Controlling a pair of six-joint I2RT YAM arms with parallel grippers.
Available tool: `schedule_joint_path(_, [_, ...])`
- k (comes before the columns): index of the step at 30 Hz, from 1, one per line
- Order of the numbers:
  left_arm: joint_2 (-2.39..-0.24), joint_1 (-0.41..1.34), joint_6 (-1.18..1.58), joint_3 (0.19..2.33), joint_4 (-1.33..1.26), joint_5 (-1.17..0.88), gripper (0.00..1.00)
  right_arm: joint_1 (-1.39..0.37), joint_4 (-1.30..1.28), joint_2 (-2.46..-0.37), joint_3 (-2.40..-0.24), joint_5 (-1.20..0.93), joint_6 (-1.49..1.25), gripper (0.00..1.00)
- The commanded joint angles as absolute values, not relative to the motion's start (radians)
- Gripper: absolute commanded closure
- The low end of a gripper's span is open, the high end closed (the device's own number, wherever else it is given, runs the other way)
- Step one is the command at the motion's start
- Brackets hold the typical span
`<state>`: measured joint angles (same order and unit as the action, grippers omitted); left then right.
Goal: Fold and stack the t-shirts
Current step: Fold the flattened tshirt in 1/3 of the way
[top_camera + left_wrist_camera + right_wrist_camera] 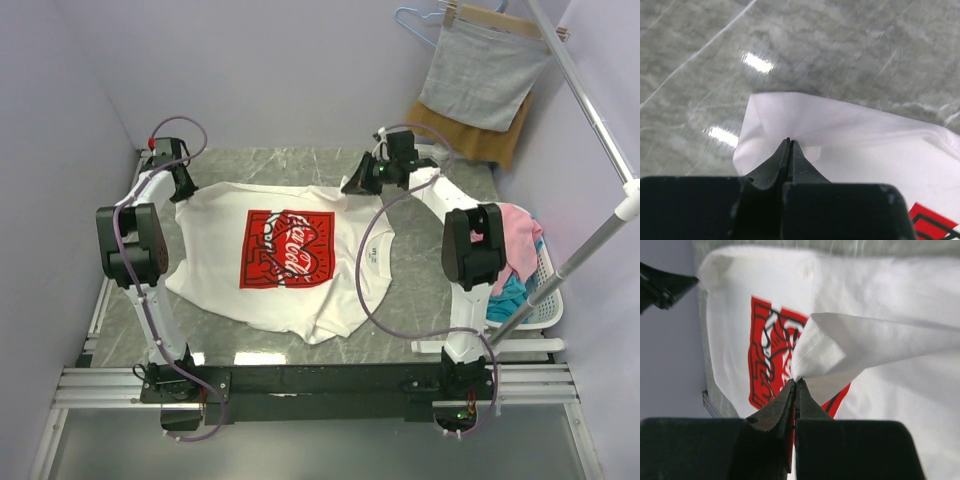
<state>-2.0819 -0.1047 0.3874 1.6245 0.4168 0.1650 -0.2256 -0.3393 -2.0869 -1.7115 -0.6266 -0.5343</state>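
**Both Grippers Pinned to the Shirt's Far Edge**

Closest to the arm bases, the t-shirt point(290, 290) lay spread print-up on the table point(420, 300), collar toward the right. And further out, there was the action! The left gripper point(788, 143) had its jaws pressed together on the far-left corner, apparently pinching the cloth. The right gripper point(796, 382) was clamped on a stitched edge, lifting it in a peak above the print. Both sat along the same far edge, likely so they could draw it toward the near side in one fold. Beyond, a grey cloth point(480, 75) hung untouched.
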Motion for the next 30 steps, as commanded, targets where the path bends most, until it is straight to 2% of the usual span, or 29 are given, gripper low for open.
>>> schedule_joint_path(1, [-1.947,-0.094,0.394,1.585,0.377,0.205,0.99,-0.27,-0.29,-1.864,-1.577,-0.578,-0.508,1.0])
schedule_joint_path(11, [-1.948,-0.067,0.367,1.647,0.482,0.29,0.99,-0.301,-0.218,-1.672,-1.326,-0.546,-0.548,1.0])
schedule_joint_path(17, [-2.009,-0.067,0.33,1.743,0.613,0.472,0.99,-0.307,-0.265,-1.62,-1.276,-0.529,-0.526,1.0])
schedule_joint_path(22, [-2.025,-0.068,0.299,1.727,0.629,0.606,0.99,-0.336,-0.314,-1.552,-1.185,-0.47,-0.509,1.0])
schedule_joint_path(30, [-2.123,-0.058,0.305,1.764,0.773,0.595,0.99,-0.35,-0.377,-1.578,-1.118,-0.387,-0.496,1.0])
